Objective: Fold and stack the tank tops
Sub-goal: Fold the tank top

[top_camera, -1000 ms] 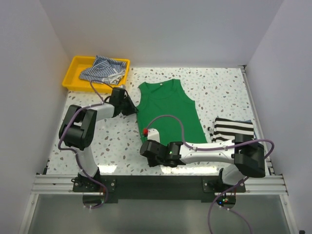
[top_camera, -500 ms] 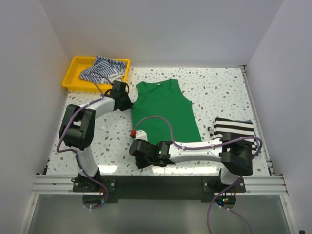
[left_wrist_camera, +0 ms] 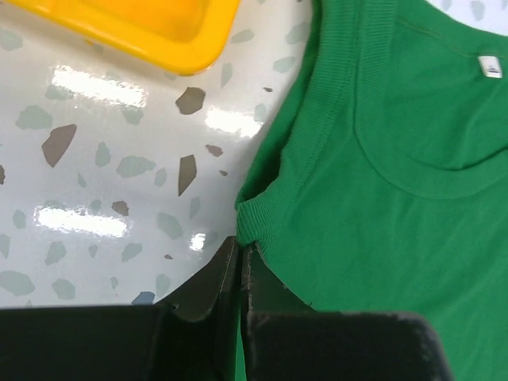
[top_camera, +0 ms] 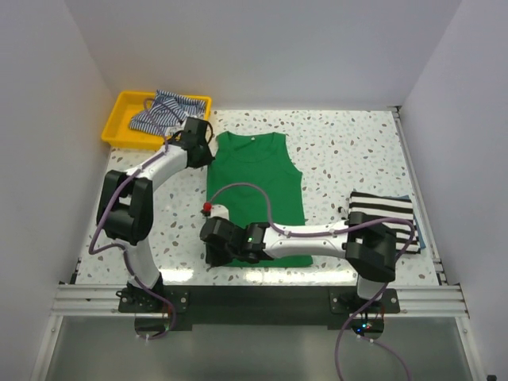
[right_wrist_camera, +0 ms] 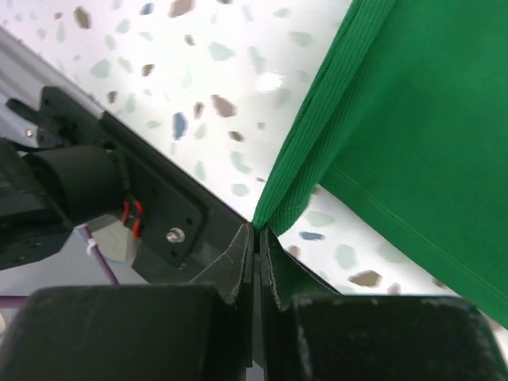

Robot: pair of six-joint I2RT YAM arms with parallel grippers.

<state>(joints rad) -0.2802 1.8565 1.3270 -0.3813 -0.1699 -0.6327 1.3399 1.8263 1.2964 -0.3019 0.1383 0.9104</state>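
On table (top_camera: pixel 349 151) | green tank top (top_camera: pixel 262 163) spread flat (neck label (left_wrist_camera: pixel 492 67) showing)

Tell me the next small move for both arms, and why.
Probably lift both pinched points a little and carry them rightward together, folding the green tank top lengthwise. The left gripper is shut on its left armhole edge, the right gripper on its near left hem corner.

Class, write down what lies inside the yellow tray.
A crumpled blue-and-white striped tank top lies in the yellow tray, covering its right part. Anything beneath the cloth is hidden.
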